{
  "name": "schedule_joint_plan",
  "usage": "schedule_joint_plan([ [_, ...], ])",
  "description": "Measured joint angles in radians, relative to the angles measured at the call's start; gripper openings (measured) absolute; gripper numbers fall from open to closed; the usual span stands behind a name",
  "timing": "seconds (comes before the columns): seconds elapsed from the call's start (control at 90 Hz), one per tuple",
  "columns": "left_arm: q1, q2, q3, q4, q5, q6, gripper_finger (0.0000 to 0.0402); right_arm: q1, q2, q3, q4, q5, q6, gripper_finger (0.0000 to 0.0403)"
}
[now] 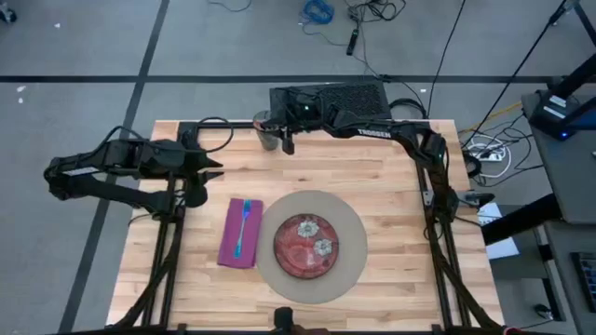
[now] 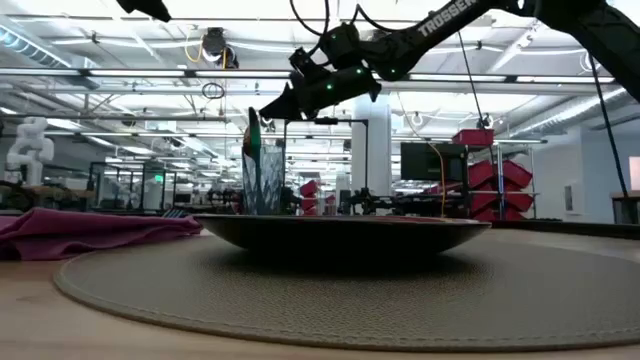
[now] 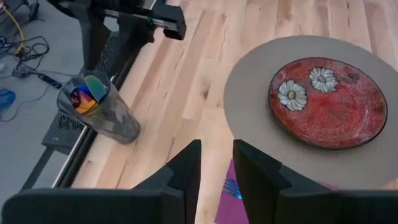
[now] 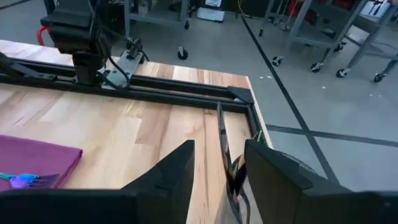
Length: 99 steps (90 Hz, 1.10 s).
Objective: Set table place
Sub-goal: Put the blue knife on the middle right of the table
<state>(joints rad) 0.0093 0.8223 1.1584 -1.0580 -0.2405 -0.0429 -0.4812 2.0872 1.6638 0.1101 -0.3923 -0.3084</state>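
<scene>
Tabletop (image 1: pixel 391 177) of pale butcher-block planks, black rail frame round it. Round beige mat (image 1: pixel 349 237) lies toward the near edge, about midway along it. Red plate (image 1: pixel 306 247) with white flowers sits centred on the mat. Purple napkin (image 1: pixel 240 233) lies flat on the wood just beside the mat, toward the left edge; a blue fork (image 1: pixel 241 228) rests lengthwise on it.

Clear glass tumbler (image 1: pixel 267 131) stands upright at the far edge, near its middle, with multicoloured cutlery (image 3: pixel 86 99) inside.

Right gripper (image 1: pixel 287 141) reaches along the far edge and sits at the tumbler; fingers parted, spanning the glass rim in the right wrist view, but whether they press on it cannot be told.

Left gripper (image 1: pixel 216 167) hovers over the far-left part of the tabletop, close to the napkin. Its fingers (image 3: pixel 186 168) stand a narrow gap apart with nothing between them.
</scene>
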Motion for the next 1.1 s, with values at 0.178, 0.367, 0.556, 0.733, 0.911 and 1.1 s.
schedule_joint_plan([
  [0.178, 0.0, 0.023, 0.0, 0.004, 0.0, 0.004, 0.008, 0.001, 0.024, 0.0, 0.026, -0.001, 0.016, 0.013],
  [0.367, 0.0, 0.04, 0.0, 0.003, 0.0, 0.003, 0.008, 0.0, 0.046, 0.0, 0.075, -0.002, 0.034, 0.013],
  [0.556, 0.0, 0.042, 0.0, 0.005, 0.0, 0.004, 0.008, 0.0, 0.047, 0.0, 0.105, -0.002, 0.035, 0.013],
  [0.733, 0.0, 0.042, 0.0, 0.04, 0.0, 0.02, 0.008, 0.0, 0.047, 0.0, 0.111, -0.002, 0.034, 0.0122],
  [0.911, 0.0, 0.042, 0.0, 0.053, 0.0, 0.024, 0.008, 0.0, 0.047, 0.0, 0.111, -0.002, 0.033, 0.0079],
  [1.1, 0.0, 0.042, 0.0, 0.054, 0.001, 0.024, 0.008, 0.0, 0.047, 0.0, 0.111, -0.002, 0.027, 0.004],
])
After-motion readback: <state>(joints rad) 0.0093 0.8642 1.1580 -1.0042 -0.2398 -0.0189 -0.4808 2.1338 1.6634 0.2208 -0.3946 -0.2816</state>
